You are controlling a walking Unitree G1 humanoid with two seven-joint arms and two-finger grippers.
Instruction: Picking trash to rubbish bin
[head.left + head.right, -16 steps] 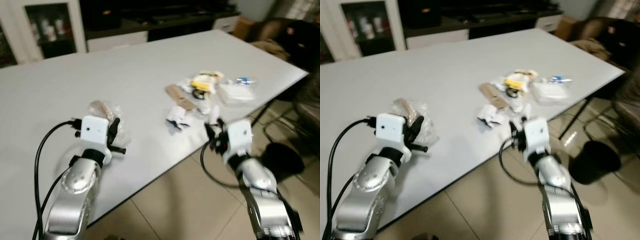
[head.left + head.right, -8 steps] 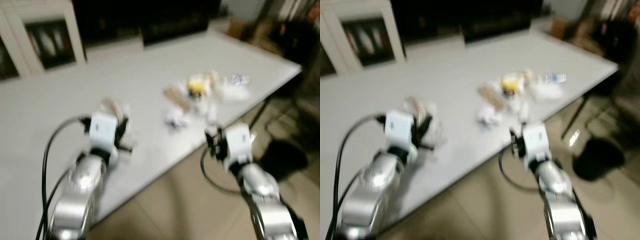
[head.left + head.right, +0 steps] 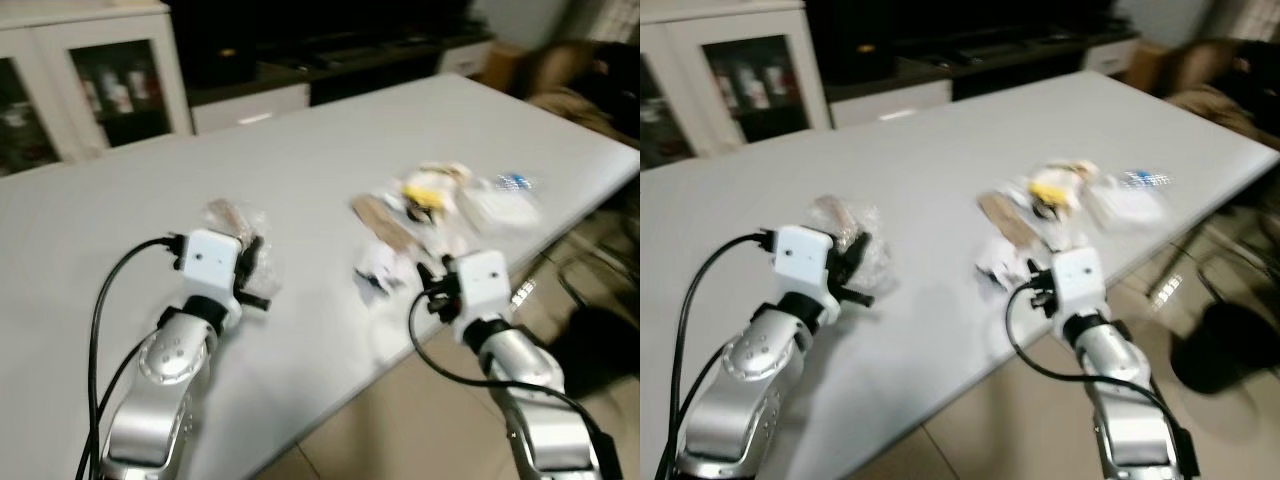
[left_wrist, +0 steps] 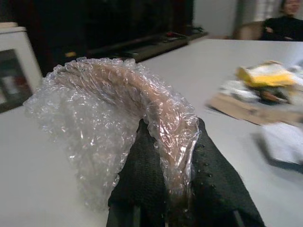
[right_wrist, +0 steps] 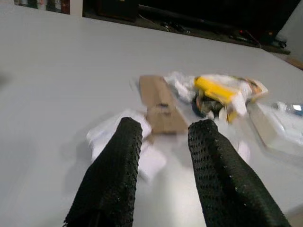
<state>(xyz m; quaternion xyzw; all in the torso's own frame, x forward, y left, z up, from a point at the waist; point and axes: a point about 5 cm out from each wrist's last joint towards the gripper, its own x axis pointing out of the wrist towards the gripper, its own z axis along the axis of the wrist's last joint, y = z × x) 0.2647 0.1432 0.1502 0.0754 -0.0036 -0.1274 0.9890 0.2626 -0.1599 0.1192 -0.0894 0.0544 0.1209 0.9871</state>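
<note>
Gripping a crumpled piece of clear bubble wrap (image 4: 113, 127) between its black fingers (image 4: 147, 184), the left pincer (image 3: 250, 272) holds it just above the pale grey desk (image 3: 300, 170). The right pincer (image 5: 163, 161) hovers with fingers parted near the desk's edge, close to a crumpled white paper (image 5: 137, 151), a brown cardboard strip (image 5: 160, 105) and a yellow-and-white wrapper (image 5: 222, 92) heaped beyond it.
</note>
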